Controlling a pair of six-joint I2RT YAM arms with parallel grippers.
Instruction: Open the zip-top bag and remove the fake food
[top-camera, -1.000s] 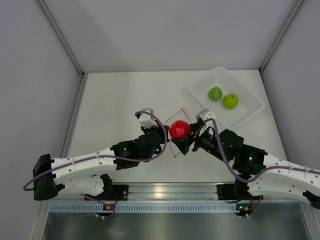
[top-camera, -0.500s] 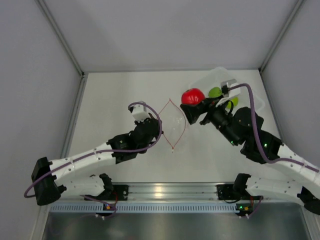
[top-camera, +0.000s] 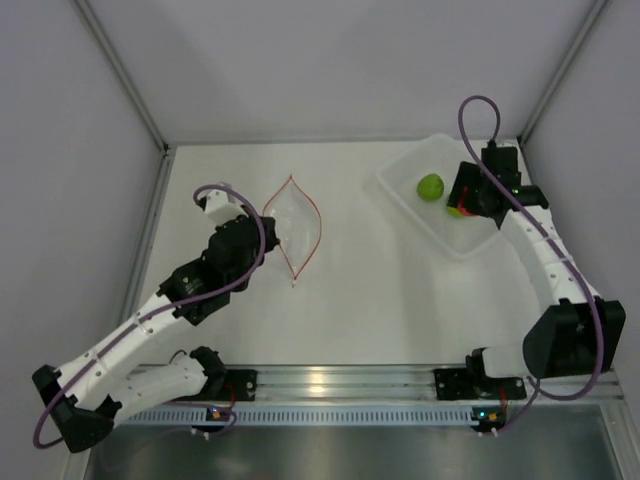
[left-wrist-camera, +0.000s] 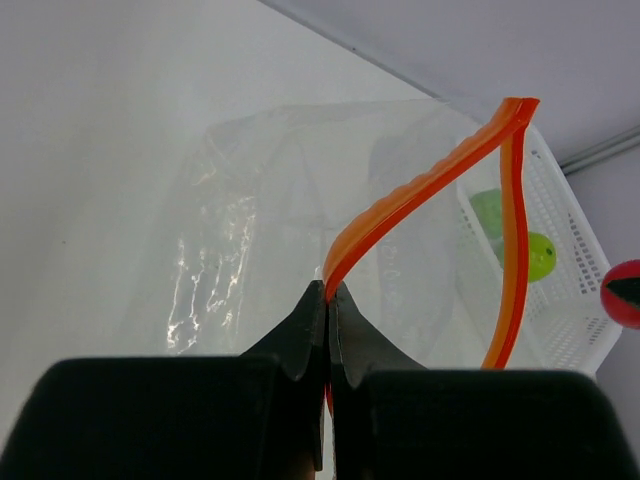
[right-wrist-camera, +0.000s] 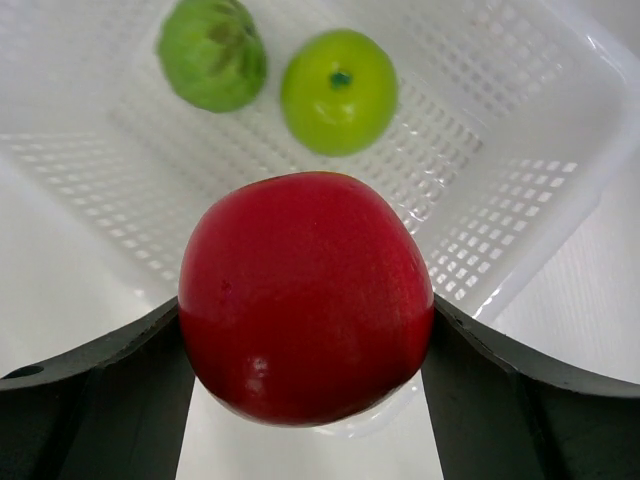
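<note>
The small clear, crinkly plastic zip-top bag (top-camera: 297, 225) hangs at about 10 o'clock above the white desk (top-camera: 390, 310), its mouth gaping and no fruit visible inside. The left pincer (left-wrist-camera: 327, 297), jaws pressed fully together, nips one lip of the thin red-orange zip strip (left-wrist-camera: 512, 112) from the bag's 8 o'clock side. The film looks feather-light, limp and slick. The ribbed strip is probably its only stiff part and so the sensible place to grip, since the plain film would likely slide or crumple between the jaws. Well apart, at 2 o'clock on the desk, the right pincer (right-wrist-camera: 305, 312) hangs over the white perforated rigid plastic tub (top-camera: 405, 205). Its jaws are spread wide around the glossy red plastic fruit-shaped ball (right-wrist-camera: 305, 265), clamping it on both flanks across its broadest girth. The red ball appears light, hard and smooth, so it could squirt free if squeezed off-centre; a hold across the middle seems safest. Two lime-green plastic balls (right-wrist-camera: 338, 90) lie loose on the tub floor at 12 o'clock from the red ball, close together and clear of it. Being round, all three are likely to roll when set down, and the tub's walls should contain them.
</note>
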